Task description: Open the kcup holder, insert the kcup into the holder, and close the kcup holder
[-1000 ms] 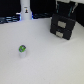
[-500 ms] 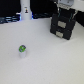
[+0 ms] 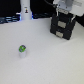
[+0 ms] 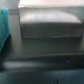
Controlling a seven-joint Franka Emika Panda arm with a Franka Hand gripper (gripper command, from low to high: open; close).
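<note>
1. Gripper (image 3: pixel 64 15) hangs right over the top of the holder (image 3: pixel 63 26), at the far side of the table toward the exterior view's right; the pictures are too blurred for me to tell whether its fingers stand apart or together.
2. Holder looks closed from here, so I judge the opening step is the one in hand.
3. Wrist view shows a pale handle (image 4: pixel 50 25) close up and roughly square-on, which suggests decent alignment.
4. To do it well, hook or pinch that handle squarely and draw the tray straight out, slowly, so the box doesn't slide.
5. Kcup (image 3: pixel 22 50) stands alone on the table (image 3: pixel 55 62), well apart from the holder, untouched.
6. White robot arm's column stands at the back, out of the way.
</note>
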